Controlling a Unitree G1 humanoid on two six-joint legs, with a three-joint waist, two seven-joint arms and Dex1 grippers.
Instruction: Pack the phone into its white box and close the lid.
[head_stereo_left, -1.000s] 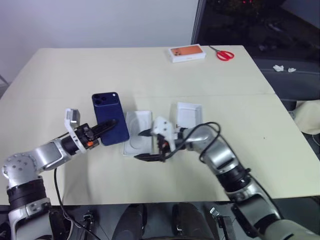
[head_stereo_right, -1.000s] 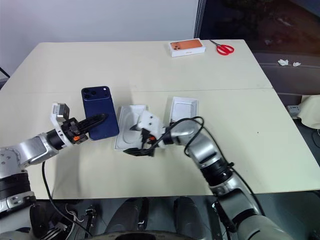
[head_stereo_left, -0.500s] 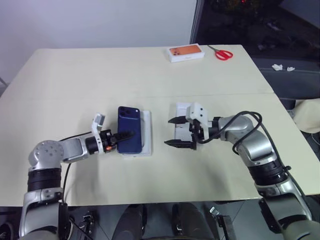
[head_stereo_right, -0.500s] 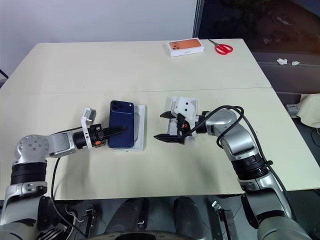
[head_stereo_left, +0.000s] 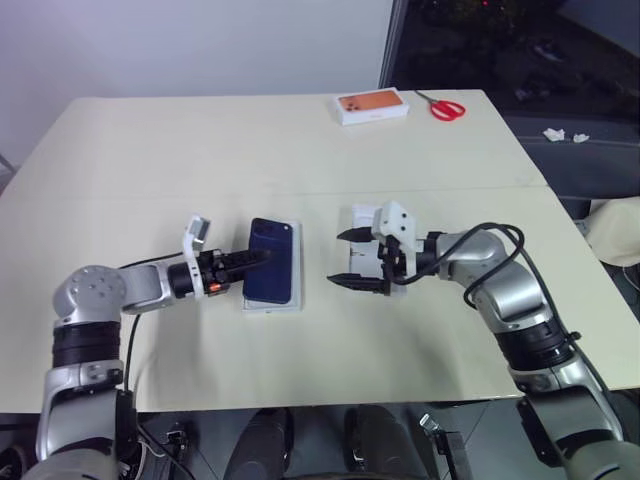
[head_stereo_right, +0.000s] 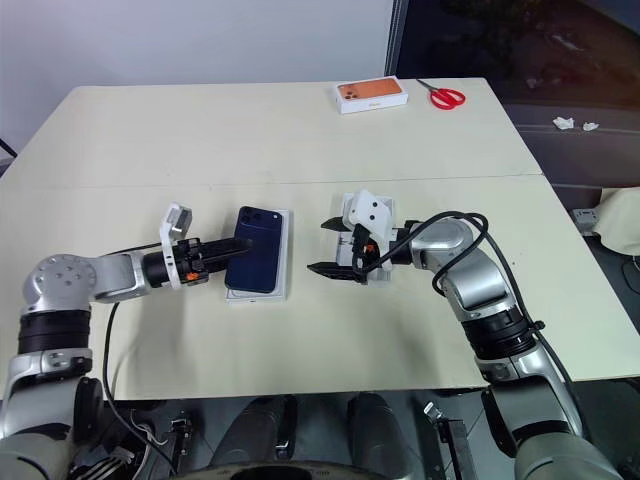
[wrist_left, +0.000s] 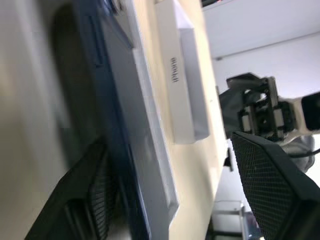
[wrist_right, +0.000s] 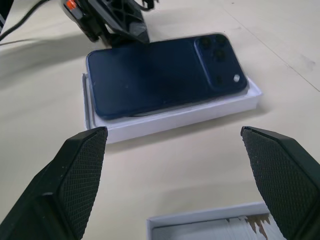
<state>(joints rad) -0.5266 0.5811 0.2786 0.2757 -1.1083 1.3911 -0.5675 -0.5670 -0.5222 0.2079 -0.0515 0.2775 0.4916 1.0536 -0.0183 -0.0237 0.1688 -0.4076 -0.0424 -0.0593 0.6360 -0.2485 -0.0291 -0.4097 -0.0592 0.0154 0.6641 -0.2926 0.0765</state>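
Observation:
The dark navy phone (head_stereo_left: 274, 262) lies back up on the white box (wrist_right: 170, 119), camera block at the far end, slightly askew on the rim. My left gripper (head_stereo_left: 255, 262) is at the phone's near left edge. Its jaws stand apart, one finger (wrist_left: 85, 200) beside the phone's edge and the other well clear. The lid (head_stereo_left: 372, 222) lies inside up to the right, with "iPhone" on its side wall (wrist_left: 182, 95). My right gripper (head_stereo_left: 342, 259) hovers wide open between box and lid, pointing at the phone, nothing between its fingers.
A white box with an orange top (head_stereo_left: 373, 105) and red scissors (head_stereo_left: 449, 108) lie at the table's far right. A seam crosses the cream table (head_stereo_left: 150, 160) just beyond the box. The table's right edge drops to a dark floor.
My left gripper carried the raised phone right and down and laid it tilted on the white box, then its jaws parted. My right gripper drew back rightward from the box to beside the lid.

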